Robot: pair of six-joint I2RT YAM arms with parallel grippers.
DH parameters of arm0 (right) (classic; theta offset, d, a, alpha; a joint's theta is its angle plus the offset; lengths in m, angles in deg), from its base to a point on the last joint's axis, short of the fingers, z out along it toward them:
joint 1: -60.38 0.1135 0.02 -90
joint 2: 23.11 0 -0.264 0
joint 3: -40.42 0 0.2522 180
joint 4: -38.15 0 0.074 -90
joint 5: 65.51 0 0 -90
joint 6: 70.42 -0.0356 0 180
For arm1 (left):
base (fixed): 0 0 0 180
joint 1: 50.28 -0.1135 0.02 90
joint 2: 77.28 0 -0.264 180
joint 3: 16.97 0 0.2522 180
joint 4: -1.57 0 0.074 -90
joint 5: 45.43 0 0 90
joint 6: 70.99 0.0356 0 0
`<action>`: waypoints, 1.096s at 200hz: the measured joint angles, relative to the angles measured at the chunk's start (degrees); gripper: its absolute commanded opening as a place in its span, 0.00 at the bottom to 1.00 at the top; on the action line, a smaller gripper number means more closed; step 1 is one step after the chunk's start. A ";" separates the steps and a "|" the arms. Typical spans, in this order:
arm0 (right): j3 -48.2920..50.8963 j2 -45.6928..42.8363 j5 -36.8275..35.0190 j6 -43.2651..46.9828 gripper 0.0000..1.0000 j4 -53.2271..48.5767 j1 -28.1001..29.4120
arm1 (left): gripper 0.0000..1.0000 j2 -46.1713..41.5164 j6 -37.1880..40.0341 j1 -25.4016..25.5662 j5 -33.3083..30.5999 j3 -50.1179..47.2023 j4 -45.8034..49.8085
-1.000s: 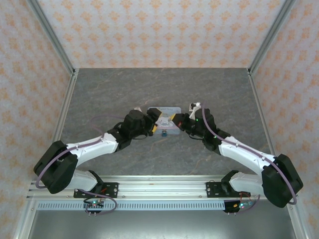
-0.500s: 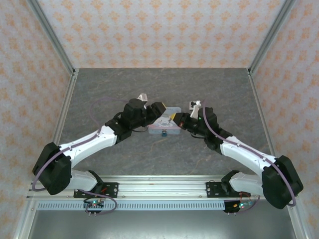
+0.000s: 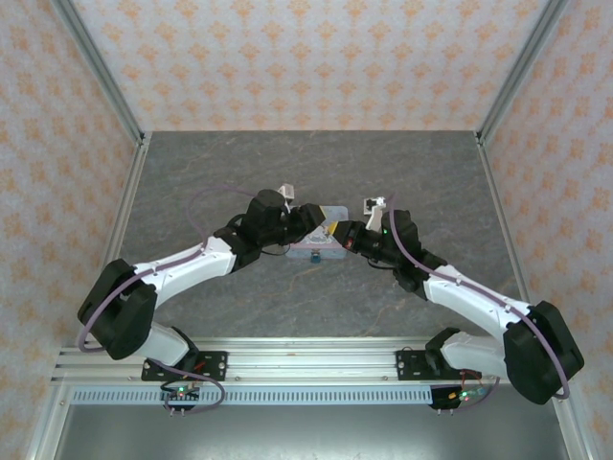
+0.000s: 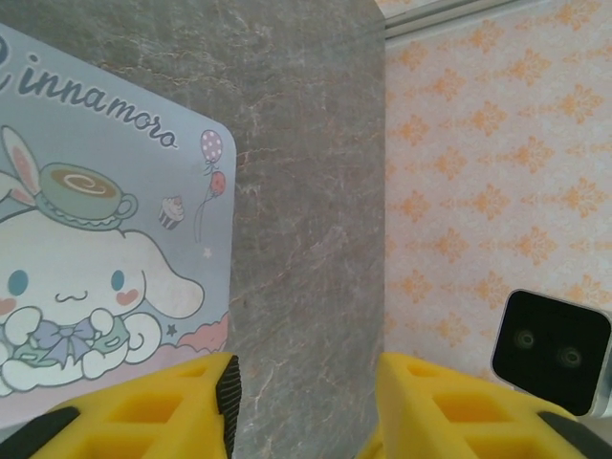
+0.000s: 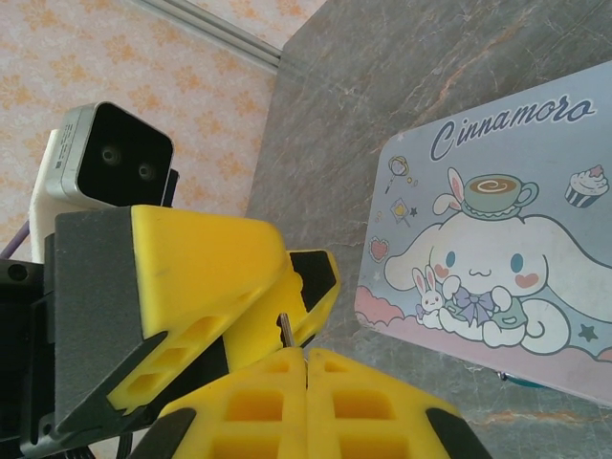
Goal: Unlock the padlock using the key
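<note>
The small dark blue padlock (image 3: pixel 315 257) hangs at the near edge of the pale blue cartoon tin (image 3: pixel 324 248). My right gripper (image 3: pixel 336 233) is shut on the slim grey key (image 5: pixel 284 330), whose tip pokes out between the closed yellow fingers. It hovers at the tin's right side. In the right wrist view the tin's (image 5: pixel 497 258) printed lid lies to the right, with a teal sliver of the padlock (image 5: pixel 524 381) under its near edge. My left gripper (image 4: pixel 306 406) is open with nothing between its fingers, above the tin (image 4: pixel 96 239). Its yellow fingers (image 5: pixel 220 277) sit close in front of the key.
The grey stone-patterned table (image 3: pixel 306 172) is fenced by metal posts and orange-patterned walls. The right wrist's camera housing (image 4: pixel 555 349) appears at the lower right of the left wrist view. The two grippers (image 3: pixel 308 218) are nearly touching above the tin.
My left gripper has moved a little, still above the tin. The right gripper has barely moved, still holding the key.
</note>
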 measured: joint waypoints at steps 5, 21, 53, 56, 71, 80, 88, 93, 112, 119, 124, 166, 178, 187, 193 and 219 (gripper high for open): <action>0.07 -0.04 0.00 -0.02 0.00 0.02 0.00 | 0.40 0.09 -0.20 0.00 0.11 0.00 -0.22; 0.20 -0.07 0.00 -0.02 0.00 0.17 0.00 | 0.37 0.24 -0.52 0.04 0.39 0.00 -0.94; 0.37 -0.09 -0.02 -0.04 0.00 0.46 0.00 | 0.30 0.74 -1.27 0.15 0.39 0.00 -1.75; 0.37 -0.09 -0.02 -0.04 0.00 0.46 0.00 | 0.30 0.81 -1.27 0.15 0.39 0.00 -1.84; 0.44 -0.09 -0.02 -0.04 0.00 0.50 0.00 | 0.26 1.05 -1.42 0.28 0.37 0.00 -1.92; 0.46 -0.09 -0.02 -0.04 0.00 0.55 0.00 | 0.24 1.07 -1.36 0.44 0.37 0.00 -2.05; 0.48 -0.09 -0.02 -0.07 0.00 0.63 0.00 | 0.23 1.07 -1.42 0.57 0.37 0.00 -2.14; 0.50 -0.09 -0.02 -0.07 0.00 0.66 0.00 | 0.21 1.07 -1.46 0.66 0.39 0.00 -2.25; 0.68 -0.09 -0.04 -0.09 0.00 0.92 0.00 | 0.17 1.07 -1.51 0.92 0.37 0.00 -2.36; 0.81 -0.09 -0.04 -0.28 0.00 1.03 0.00 | 0.14 1.07 -1.55 1.01 0.37 0.00 -2.36; 0.90 -0.09 -0.07 -0.31 0.00 1.09 0.00 | 0.13 1.07 -1.49 1.14 0.37 0.00 -2.38; 1.18 -0.09 -0.26 -0.50 0.00 1.27 0.00 | 0.00 1.07 -1.88 1.29 0.33 0.00 -2.73; 1.18 -0.09 -0.26 -0.52 0.00 1.27 0.00 | 0.00 1.07 -1.88 1.31 0.33 0.00 -2.73; 1.18 -0.09 -0.26 -0.55 0.00 1.27 0.00 | 0.00 1.07 -1.88 1.31 0.33 0.00 -2.73; 1.18 -0.09 -0.28 -0.66 0.00 1.27 0.00 | 0.00 1.07 -1.88 1.31 0.33 0.00 -2.73; 1.42 -0.83 -1.11 -1.11 0.36 1.20 0.00 | 0.00 1.07 -1.84 1.57 0.04 0.00 -2.93</action>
